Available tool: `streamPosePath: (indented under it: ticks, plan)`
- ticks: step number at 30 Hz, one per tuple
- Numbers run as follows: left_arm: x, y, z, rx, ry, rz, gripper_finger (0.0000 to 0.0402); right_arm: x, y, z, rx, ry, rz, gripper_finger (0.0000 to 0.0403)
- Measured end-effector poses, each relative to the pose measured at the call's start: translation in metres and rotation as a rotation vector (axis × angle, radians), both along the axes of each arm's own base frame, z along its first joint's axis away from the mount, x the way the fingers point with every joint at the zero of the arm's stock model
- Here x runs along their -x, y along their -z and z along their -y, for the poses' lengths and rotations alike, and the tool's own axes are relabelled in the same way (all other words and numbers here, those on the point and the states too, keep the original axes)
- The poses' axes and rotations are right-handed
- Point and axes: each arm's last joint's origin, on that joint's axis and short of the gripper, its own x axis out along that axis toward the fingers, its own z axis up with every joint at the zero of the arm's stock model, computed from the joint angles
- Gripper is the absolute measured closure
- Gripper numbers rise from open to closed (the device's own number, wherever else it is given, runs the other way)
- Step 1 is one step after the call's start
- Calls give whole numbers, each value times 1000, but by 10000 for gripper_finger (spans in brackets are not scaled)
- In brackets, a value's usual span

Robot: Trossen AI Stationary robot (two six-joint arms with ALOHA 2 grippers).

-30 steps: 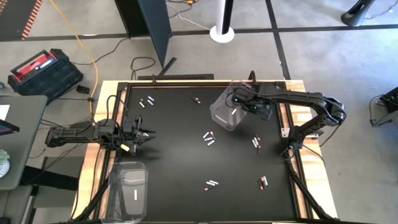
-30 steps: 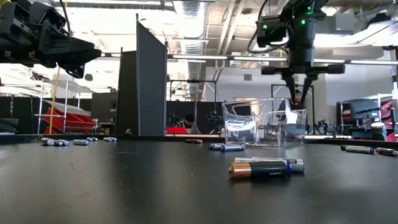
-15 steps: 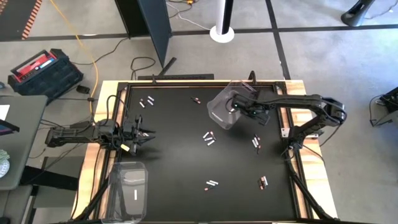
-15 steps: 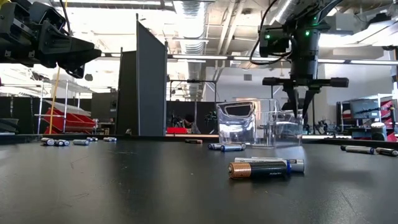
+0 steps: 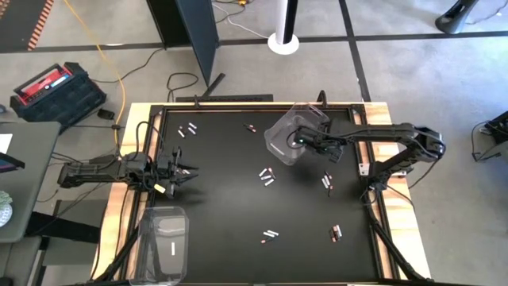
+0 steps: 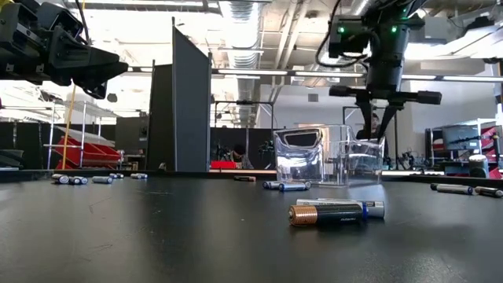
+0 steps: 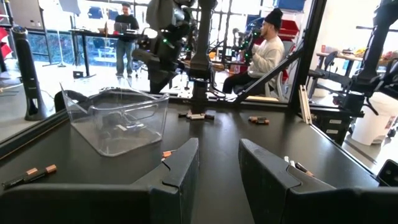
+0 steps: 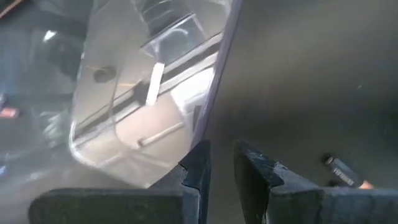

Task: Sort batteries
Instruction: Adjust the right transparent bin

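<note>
At two o'clock on the surface [image 5: 222, 191], the right hand [image 5: 295, 141] is open beside a clear bin's [image 5: 279, 147] wall; the left hand [image 5: 184, 173] waits, parted. Most batteries [image 5: 267, 176] lie scattered, unsorted; sorting has barely begun.

I find no legible text, brand, number or sign in any view. The nearest battery [image 6: 326, 214] in the low view has printing on its dark wrap, too small to read. The battery [image 8: 342, 170] in the right wrist view carries faint lettering I cannot make out. The red case [image 5: 49, 84] beside the table shows a pale label, unreadable.
</note>
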Motion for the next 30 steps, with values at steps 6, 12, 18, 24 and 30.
streamPosePath:
  ticks: [6, 12, 18, 24, 30]
  plan:
    - [0, 0, 0, 0, 0, -1, 290, -7, -11, -7, 60, -55, 8, 315]
    - [0, 0, 0, 0, 0, 0, 290, -11, -20, -7, 113, -93, 10, 315]
    - [0, 0, 0, 0, 0, -1, 290, -10, -20, -4, 128, -182, -35, 315]
    - [0, 0, 0, 0, 0, 0, 290, -6, -19, 8, 61, -164, -18, 314]
    - [0, 0, 0, 0, 0, 0, 290, -9, -21, 18, 38, -209, 39, 282]
